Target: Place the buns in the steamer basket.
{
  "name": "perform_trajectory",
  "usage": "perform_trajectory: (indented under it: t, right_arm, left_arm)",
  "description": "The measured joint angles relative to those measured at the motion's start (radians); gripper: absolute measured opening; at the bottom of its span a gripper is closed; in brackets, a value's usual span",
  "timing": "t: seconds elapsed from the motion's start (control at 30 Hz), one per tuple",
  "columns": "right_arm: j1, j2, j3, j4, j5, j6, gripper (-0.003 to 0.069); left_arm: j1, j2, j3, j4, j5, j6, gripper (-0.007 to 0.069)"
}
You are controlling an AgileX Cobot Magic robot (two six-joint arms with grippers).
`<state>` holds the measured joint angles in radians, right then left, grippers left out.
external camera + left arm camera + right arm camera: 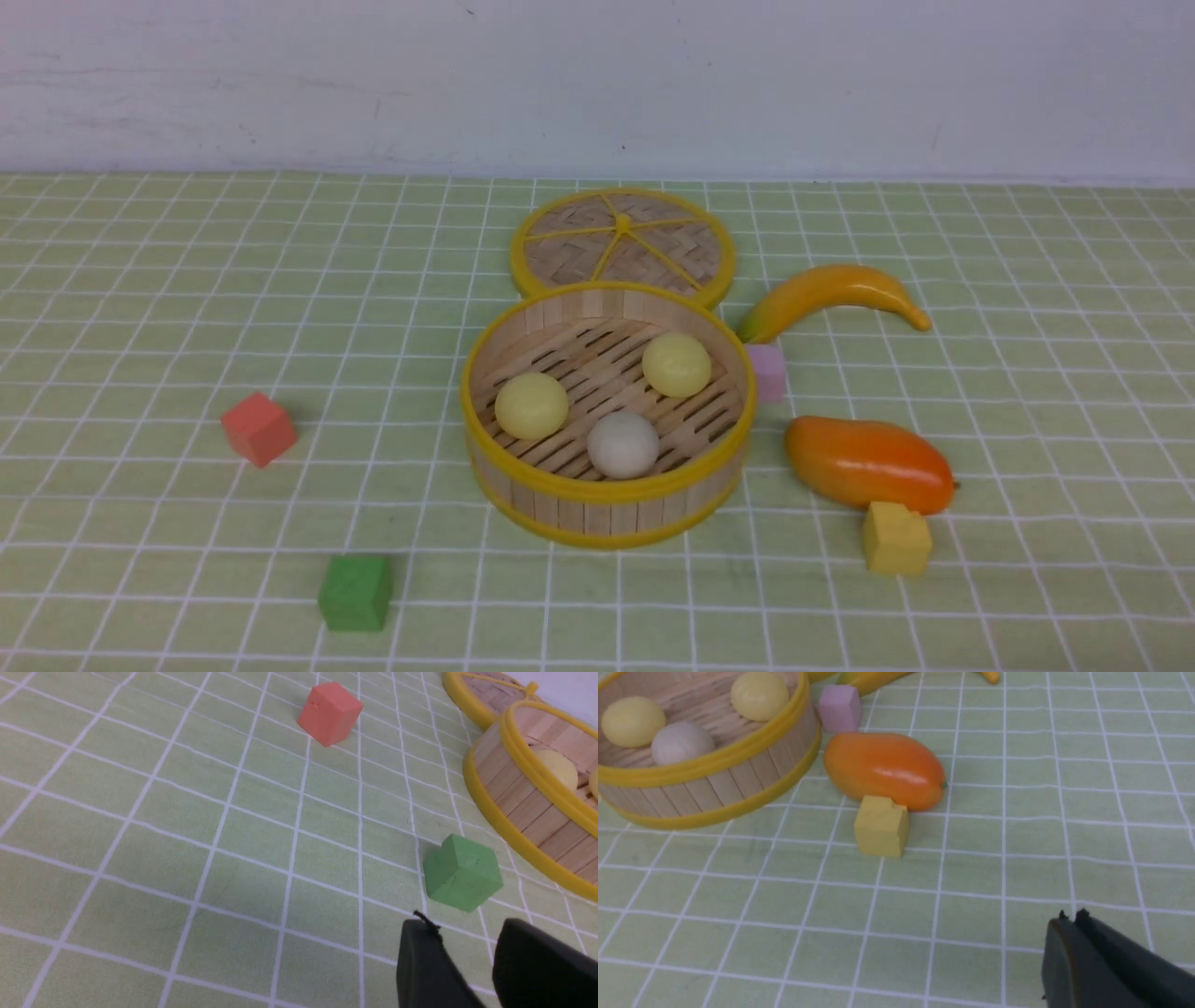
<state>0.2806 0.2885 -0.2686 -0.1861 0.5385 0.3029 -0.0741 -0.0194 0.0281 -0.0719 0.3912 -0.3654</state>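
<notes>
The steamer basket (607,499) stands mid-table with all three buns on its slatted floor: a pale yellow one (531,405) at the left, another (677,364) at the back right, and an off-white one (623,444) at the front. The right wrist view shows the basket (714,781) with the same buns (679,742). Neither arm appears in the front view. My left gripper (467,926) is open with nothing between its fingers, over bare cloth near the green cube (462,872). My right gripper (1070,917) is shut and empty, well away from the basket.
The woven lid (623,245) lies flat behind the basket. A banana (831,297), pink cube (768,371), orange mango (868,463) and yellow cube (896,538) sit to the right. A red cube (259,427) and green cube (356,592) lie to the left.
</notes>
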Motion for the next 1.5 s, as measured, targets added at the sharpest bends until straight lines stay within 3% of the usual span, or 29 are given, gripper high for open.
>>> perform_trajectory:
  t: [0.2, 0.57, 1.5]
  right_arm:
    - [-0.021, -0.052, 0.010, -0.007, 0.000, 0.000, -0.0010]
    - [-0.317, -0.299, 0.277, -0.026, -0.094, 0.000, -0.0007]
    - [-0.328, -0.299, 0.286, -0.040, -0.139, -0.008, 0.0013]
  left_arm:
    - [0.000, 0.000, 0.000, 0.000, 0.000, 0.000, 0.0229]
    - [0.000, 0.000, 0.000, 0.001, 0.001, 0.000, 0.0237]
    - [0.000, 0.000, 0.001, 0.001, -0.001, 0.000, 0.0237]
